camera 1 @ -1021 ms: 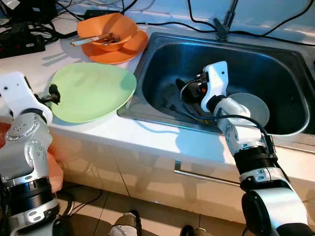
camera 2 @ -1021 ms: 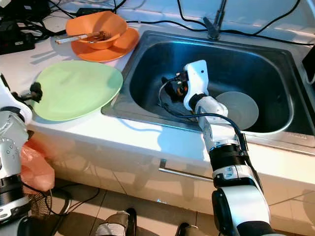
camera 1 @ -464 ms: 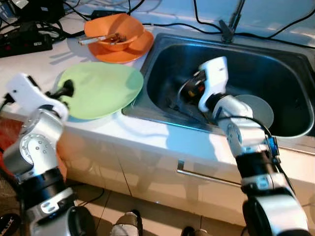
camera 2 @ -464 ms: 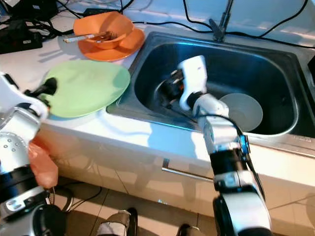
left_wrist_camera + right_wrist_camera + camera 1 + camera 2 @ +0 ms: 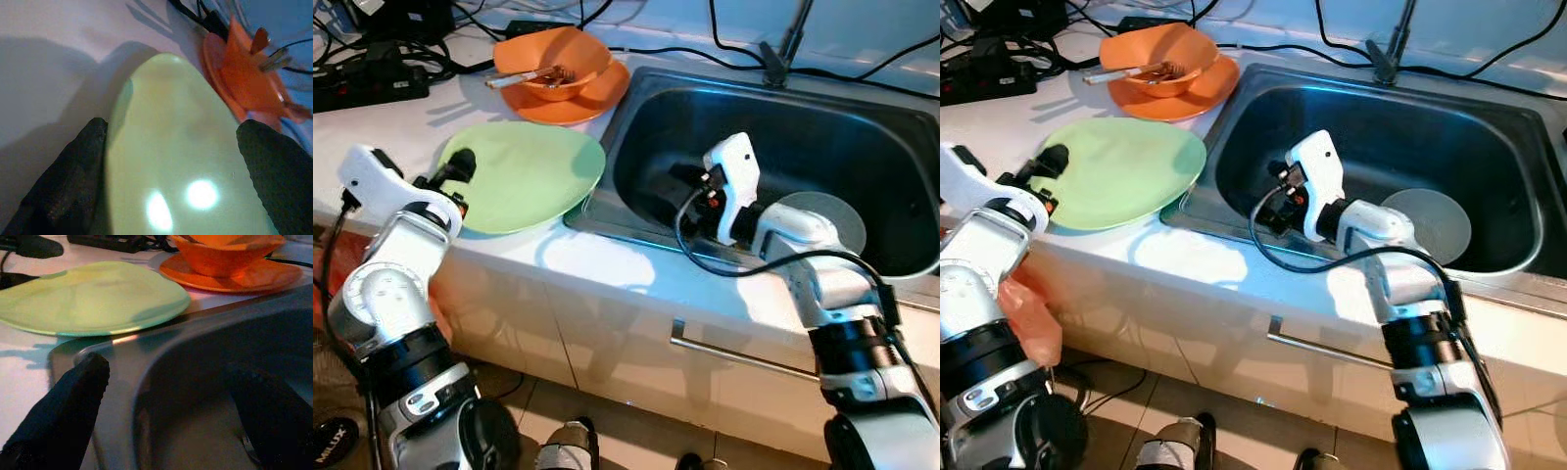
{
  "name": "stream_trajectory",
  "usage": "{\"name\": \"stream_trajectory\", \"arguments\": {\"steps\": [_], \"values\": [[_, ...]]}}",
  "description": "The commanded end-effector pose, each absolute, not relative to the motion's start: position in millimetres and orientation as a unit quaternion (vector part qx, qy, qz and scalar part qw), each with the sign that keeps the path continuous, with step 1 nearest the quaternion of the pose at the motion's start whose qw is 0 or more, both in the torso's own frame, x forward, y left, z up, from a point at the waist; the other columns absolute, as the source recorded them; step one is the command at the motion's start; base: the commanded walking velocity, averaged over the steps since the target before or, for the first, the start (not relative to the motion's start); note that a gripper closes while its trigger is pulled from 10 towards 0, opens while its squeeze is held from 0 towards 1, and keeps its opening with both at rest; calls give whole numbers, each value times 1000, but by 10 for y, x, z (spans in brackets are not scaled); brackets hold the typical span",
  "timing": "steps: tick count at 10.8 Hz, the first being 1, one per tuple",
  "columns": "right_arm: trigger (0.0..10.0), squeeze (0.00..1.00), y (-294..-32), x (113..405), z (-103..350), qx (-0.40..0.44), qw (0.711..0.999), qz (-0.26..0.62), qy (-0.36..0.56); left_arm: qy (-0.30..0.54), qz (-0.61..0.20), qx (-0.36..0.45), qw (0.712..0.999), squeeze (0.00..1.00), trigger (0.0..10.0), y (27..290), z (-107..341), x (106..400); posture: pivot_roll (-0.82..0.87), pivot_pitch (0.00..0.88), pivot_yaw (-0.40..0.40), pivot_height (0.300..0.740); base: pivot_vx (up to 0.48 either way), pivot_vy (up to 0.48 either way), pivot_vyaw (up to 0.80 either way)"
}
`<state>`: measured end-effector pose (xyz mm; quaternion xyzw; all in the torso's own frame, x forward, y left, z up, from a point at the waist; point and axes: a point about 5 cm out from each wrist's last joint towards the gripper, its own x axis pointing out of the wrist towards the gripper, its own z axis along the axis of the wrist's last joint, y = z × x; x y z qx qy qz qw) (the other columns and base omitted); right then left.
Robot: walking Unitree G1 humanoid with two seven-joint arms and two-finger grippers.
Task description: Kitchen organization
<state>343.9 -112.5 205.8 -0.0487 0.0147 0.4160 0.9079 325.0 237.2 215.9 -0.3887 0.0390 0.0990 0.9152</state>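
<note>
A pale green plate (image 5: 524, 174) lies flat on the white counter (image 5: 382, 122), left of the steel sink (image 5: 636, 108). My left gripper (image 5: 455, 168) is at the plate's left rim. In the left wrist view the left gripper (image 5: 172, 126) is open, with the plate (image 5: 181, 161) showing between its fingers (image 5: 68, 176). My right gripper (image 5: 683, 196) is above the sink near its left wall. In the right wrist view the right gripper (image 5: 166, 367) is open with nothing held. A grey dish (image 5: 827, 220) lies on the sink floor to the right of it.
An orange bowl (image 5: 548, 61) holding utensils sits on an orange plate (image 5: 582, 98) at the back of the counter. Black cables and a power strip (image 5: 367, 83) lie at the back left. The tap (image 5: 788, 44) rises behind the sink. A cupboard handle (image 5: 744, 354) runs below the counter.
The whole view has shifted as the camera moved. My left forearm has turned beside the green plate's left rim. My right wrist has moved closer to the sink's left wall.
</note>
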Motion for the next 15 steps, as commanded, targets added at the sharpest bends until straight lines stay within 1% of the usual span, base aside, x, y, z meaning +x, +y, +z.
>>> {"name": "stream_trajectory", "arguments": {"steps": [1,2,5,9,13,15], "values": [[10000,0,-1111,3405,2067,-47,902,429,17,84,93,-413,902,0,392,2294,1980,3269,263,137,17,740,0,0,0],[10000,0,-1105,3391,2069,-49,899,435,18,77,76,-430,896,0,0,2254,1998,3279,263,136,17,740,0,0,0],[10000,0,-1085,3368,2080,-50,896,441,19,72,52,-460,884,0,0,2155,2069,3264,265,137,18,740,0,0,0],[10000,0,-1076,3359,2057,-48,895,443,22,84,14,-486,870,0,0,2039,2095,3266,265,135,20,740,0,0,0],[10000,0,-1071,3361,2036,-48,895,442,24,87,8,-500,862,0,0,2088,2077,3282,268,134,22,740,0,0,0],[10000,0,-1067,3363,2027,-47,896,442,25,105,-10,-498,861,0,0,2006,2008,3232,268,134,23,740,0,0,0]]}}
